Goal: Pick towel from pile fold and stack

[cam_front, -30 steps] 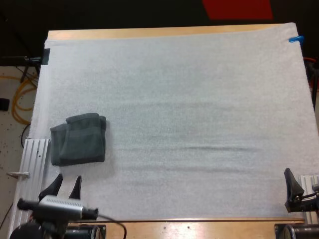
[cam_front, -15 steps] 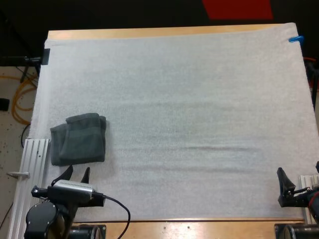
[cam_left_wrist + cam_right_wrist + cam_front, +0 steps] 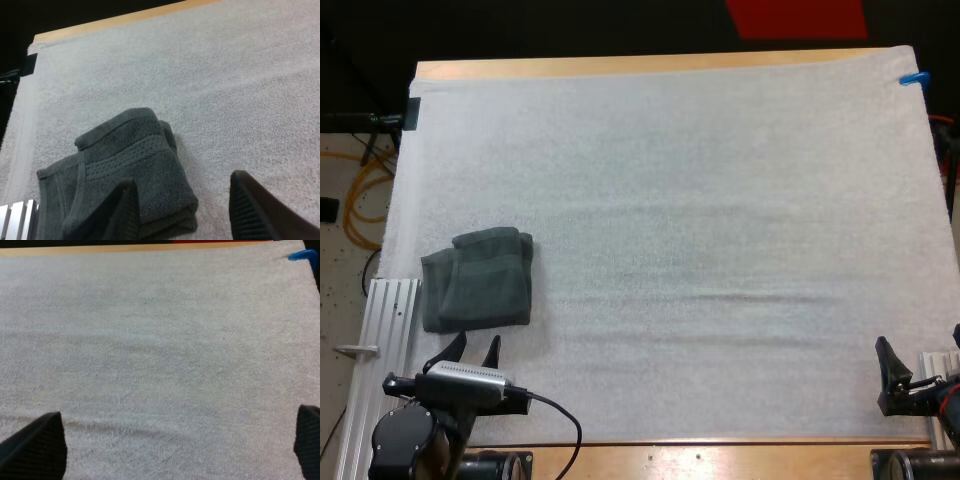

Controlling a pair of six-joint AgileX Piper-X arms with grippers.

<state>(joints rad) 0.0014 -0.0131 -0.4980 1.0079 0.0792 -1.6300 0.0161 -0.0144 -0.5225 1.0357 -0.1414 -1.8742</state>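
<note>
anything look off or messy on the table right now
Nothing stands out. The towel lies folded near the left edge of the mat. The left gripper and right gripper are open, clear of it.

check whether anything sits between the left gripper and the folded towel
Nothing visible does. The left gripper hangs open just short of the near edge of the folded towel, with only a narrow strip of bare white mat between them.
</note>
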